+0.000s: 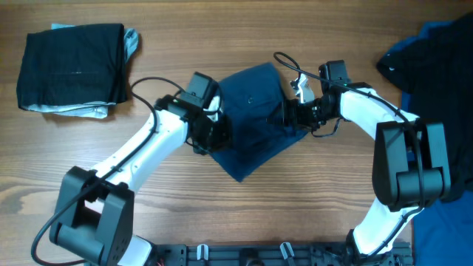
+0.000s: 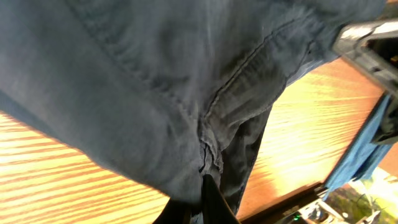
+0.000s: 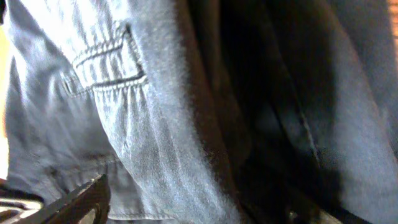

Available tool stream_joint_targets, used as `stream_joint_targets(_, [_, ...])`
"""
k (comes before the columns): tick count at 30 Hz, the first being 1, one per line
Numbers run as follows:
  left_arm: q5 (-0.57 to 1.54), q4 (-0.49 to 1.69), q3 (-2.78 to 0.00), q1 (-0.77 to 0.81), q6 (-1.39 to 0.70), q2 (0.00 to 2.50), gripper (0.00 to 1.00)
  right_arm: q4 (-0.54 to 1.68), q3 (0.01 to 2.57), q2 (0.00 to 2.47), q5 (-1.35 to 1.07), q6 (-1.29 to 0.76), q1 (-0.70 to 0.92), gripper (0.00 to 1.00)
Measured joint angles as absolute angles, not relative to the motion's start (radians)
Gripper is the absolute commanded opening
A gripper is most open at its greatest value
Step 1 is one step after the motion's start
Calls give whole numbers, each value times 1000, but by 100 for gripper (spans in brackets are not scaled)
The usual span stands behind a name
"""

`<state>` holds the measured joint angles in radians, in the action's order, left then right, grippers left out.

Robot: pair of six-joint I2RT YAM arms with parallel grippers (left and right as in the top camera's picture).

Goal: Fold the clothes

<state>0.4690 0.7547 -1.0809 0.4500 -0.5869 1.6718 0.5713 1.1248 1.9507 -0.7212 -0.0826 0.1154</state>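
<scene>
1. Navy shorts (image 2: 155, 93) fill the left wrist view, gathered into the left claw (image 2: 208, 202), which is pinched tight on a seam
2. Right wrist: right claw (image 3: 186, 208) spread wide, shorts draped across it, nothing gripped
3. Overhead: shorts lie on the desk (image 1: 295, 214) between both claws, seemingly mid-fold; the next move likely calls for the right claw to grasp an edge beside it

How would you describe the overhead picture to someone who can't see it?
A robot's left arm and right arm reach onto navy shorts on a wooden table. A folded black garment lies far left, blue cloth far right.
</scene>
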Motion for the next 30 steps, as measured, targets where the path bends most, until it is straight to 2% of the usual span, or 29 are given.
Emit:
stream_joint_targets(2, [463,746,-1054,464,-594,1672,4,635,1158,1950,-685,-83,115,96])
stream_joint_targets(6, [423,748,-1012,469,-609,1672,52,789,1235,1886,-450,-83,106,91])
stream_joint_targets(7, [419,750,-1009,469,-607,1672,55,805,1248,1865,-426,-84,104,88])
stream_joint_targets(10, [413,770,-1001,469,-613,1672,59,819,1303,1725,-357,-89,101,67])
stream_joint_targets(11, [412,783,-1001,469,-612,1672,60,820,1307,1692,-353,-96,101,54])
stream_joint_targets(13, [412,807,-1000,469,-612,1672,55,826,1312,1647,-369,-99,101,13])
stream_joint_targets(14, [412,813,-1000,469,-612,1672,53,827,1312,1643,-385,-91,101,6])
stream_joint_targets(16, [412,823,-1000,469,-606,1662,38,831,1312,1645,-426,-90,101,4])
stream_joint_targets(18, [407,814,-1002,469,-595,1600,12,831,1312,1645,-450,-89,101,4])
stream_joint_targets(19, [396,785,-1007,469,-595,1553,8,830,1312,1645,-457,-89,101,4])
stream_joint_targets(23, [285,702,-1043,469,-586,1422,4,830,1312,1645,-472,-89,102,4])
stream_joint_targets(27, [259,680,-1043,469,-585,1536,4,828,1312,1660,-472,-89,121,4])
stream_joint_targets(30, [318,635,-1043,470,-586,1679,4,815,1312,1730,-472,-82,150,4])
